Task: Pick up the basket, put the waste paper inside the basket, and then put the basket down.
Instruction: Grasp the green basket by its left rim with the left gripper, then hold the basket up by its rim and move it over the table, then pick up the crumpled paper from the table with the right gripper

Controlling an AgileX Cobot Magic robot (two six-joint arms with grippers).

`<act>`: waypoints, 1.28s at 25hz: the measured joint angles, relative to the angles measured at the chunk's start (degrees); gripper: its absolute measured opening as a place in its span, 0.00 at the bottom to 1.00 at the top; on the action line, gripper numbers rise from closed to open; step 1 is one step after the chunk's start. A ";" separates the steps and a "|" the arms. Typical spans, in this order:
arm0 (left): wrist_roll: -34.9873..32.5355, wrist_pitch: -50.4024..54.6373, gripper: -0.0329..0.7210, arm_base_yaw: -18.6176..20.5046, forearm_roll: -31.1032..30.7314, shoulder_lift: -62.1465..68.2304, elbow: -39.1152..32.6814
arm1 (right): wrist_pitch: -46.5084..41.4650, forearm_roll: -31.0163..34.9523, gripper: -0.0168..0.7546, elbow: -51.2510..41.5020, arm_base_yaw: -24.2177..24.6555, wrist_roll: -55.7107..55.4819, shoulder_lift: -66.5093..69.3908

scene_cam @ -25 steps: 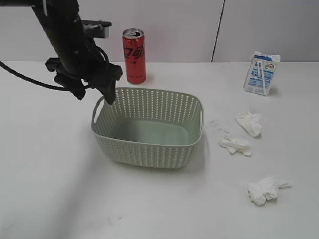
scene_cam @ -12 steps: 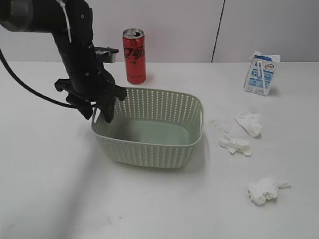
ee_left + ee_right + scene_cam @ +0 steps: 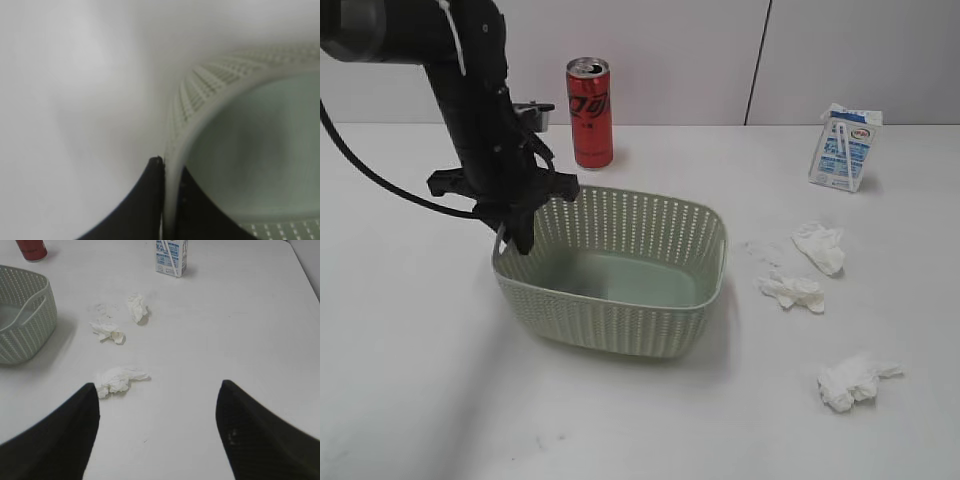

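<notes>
The pale green basket [image 3: 620, 320] sits left of centre on the white table. My left gripper [image 3: 520, 235] is shut on its left rim, one finger outside and one inside the wall. The left wrist view shows the rim [image 3: 200, 95] pinched between the fingers of the gripper [image 3: 170, 167]. Three wads of waste paper [image 3: 818, 246] [image 3: 794, 292] [image 3: 853, 381] lie right of the basket. My right gripper [image 3: 157, 385] is open and empty, high above the table and well away from the nearest wad [image 3: 117, 379]. The other wads [image 3: 107, 331] [image 3: 137, 306] and the basket [image 3: 25, 335] lie beyond it.
A red drink can [image 3: 589, 98] stands behind the basket, also seen in the right wrist view [image 3: 31, 249]. A blue-and-white carton [image 3: 845, 146] stands at the back right, beyond the wads in the right wrist view [image 3: 171, 256]. The right arm is outside the exterior view.
My left gripper came down onto the basket's left rim and shut on it. The basket has shifted a little to the left and toward the front.
</notes>
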State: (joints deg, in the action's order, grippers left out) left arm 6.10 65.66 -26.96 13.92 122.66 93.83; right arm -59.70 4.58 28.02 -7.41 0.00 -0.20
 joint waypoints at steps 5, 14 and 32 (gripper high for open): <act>1.29 2.30 0.02 -0.05 3.01 -3.61 -0.30 | 0.04 -0.26 0.74 0.00 0.00 -1.45 0.00; 8.37 -4.69 0.02 -0.05 -1.30 -15.83 -10.54 | 7.20 9.09 0.74 4.45 0.00 -1.71 21.27; 9.91 -13.39 0.02 -0.05 -1.01 -18.76 -23.10 | 21.59 16.38 0.63 11.15 -0.05 6.18 87.48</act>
State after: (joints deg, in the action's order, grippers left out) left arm 16.00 52.27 -27.01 12.91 103.90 70.72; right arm -38.10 20.96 39.16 -7.47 6.18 87.28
